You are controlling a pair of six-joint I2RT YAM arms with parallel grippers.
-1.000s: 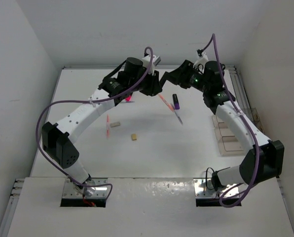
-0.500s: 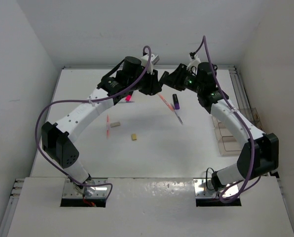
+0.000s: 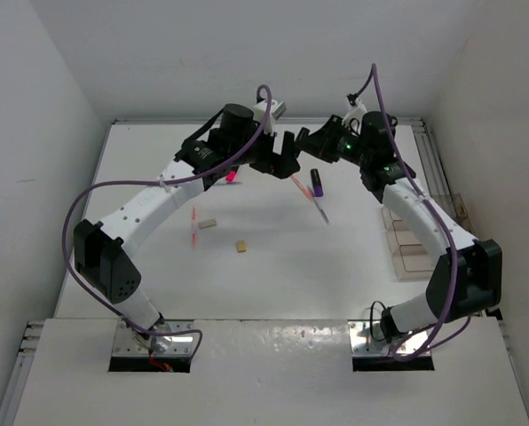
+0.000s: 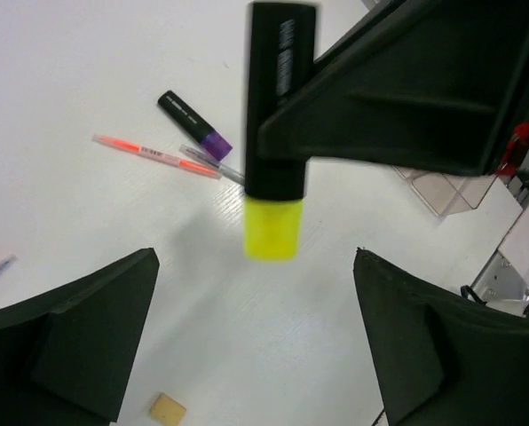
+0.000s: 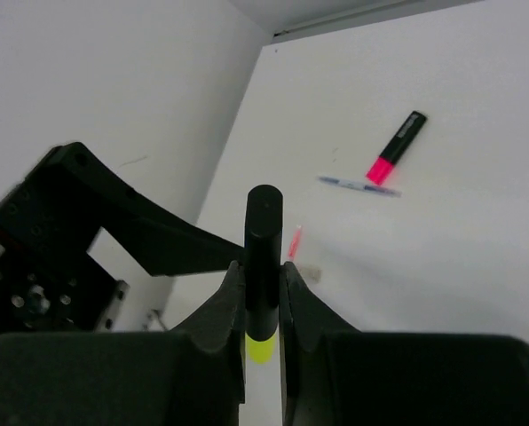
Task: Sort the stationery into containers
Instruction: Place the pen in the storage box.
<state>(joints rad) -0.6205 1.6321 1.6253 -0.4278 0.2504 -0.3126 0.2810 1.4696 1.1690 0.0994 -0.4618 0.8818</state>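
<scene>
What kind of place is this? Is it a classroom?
Probably a robot lab booth: a white table boxed in by plain white walls, with a left arm and a right arm bolted at its near edge.

The left arm (image 3: 149, 202) and right arm (image 3: 424, 217) were built alike: white tubular links between chunky black joint housings, each bolted to a silvery metal base plate (image 3: 153, 344). A purple cable (image 3: 74, 217) ran loosely along each arm. A small green light (image 3: 343, 141) glowed on the right arm's wrist. The left hand (image 4: 254, 257) and right hand (image 5: 263, 275) had matte black, angular fingers (image 4: 78, 337).
</scene>
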